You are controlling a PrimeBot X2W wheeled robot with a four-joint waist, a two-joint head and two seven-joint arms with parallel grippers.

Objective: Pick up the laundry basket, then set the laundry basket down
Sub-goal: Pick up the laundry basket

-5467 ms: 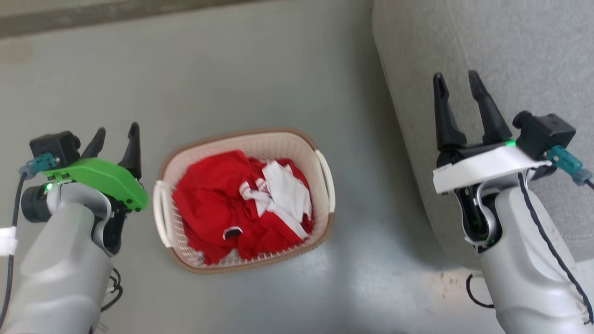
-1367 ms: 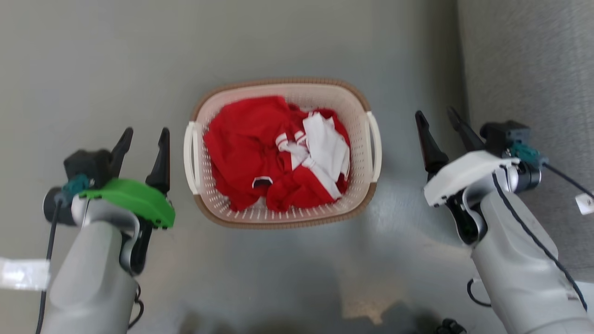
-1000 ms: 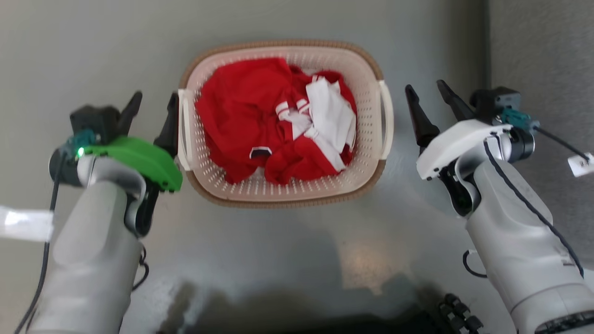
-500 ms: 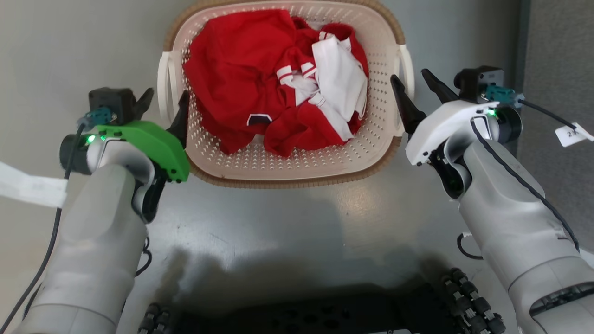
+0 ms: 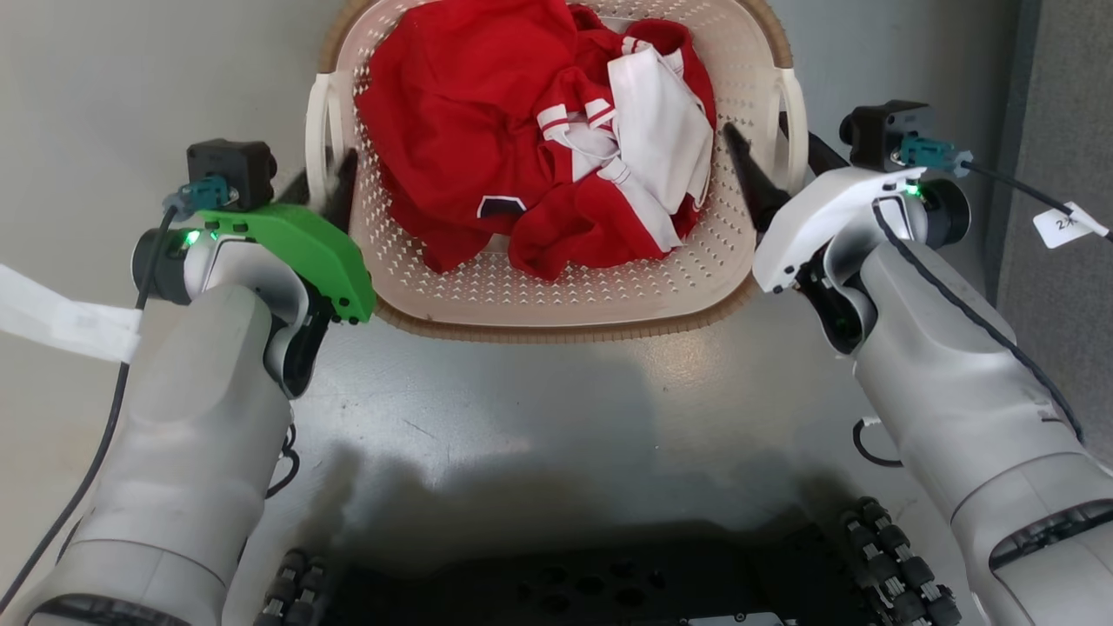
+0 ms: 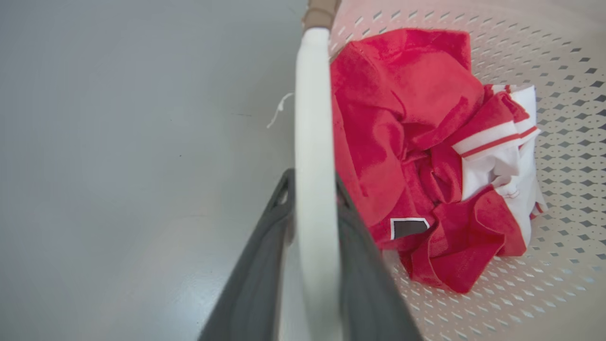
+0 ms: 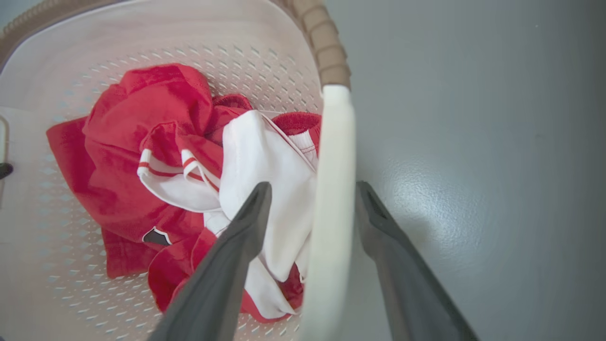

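The laundry basket point(image 5: 565, 291) stands on the grey floor, cream and perforated with a brown rim, holding red and white clothes point(image 5: 539, 130). My left gripper point(image 5: 326, 169) is at its left white handle point(image 5: 320, 130). In the left wrist view both fingers of the left gripper point(image 6: 312, 177) press against that handle point(image 6: 312, 94). My right gripper point(image 5: 756, 126) straddles the right handle point(image 5: 793, 113), one finger inside the basket and one outside. The right wrist view shows the right gripper point(image 7: 312, 187) open, with a gap between the inner finger and the handle point(image 7: 336, 142).
A grey upholstered surface point(image 5: 1061, 130) rises along the right edge, close to my right arm. My dark wheeled base point(image 5: 591, 582) lies at the bottom of the head view. Bare grey floor point(image 5: 104, 87) stretches to the left of the basket.
The head camera has dropped closer, so the basket looks bigger and higher. Both grippers have reached the handles. The left fingers have closed on the left handle, and the right now straddles its handle.
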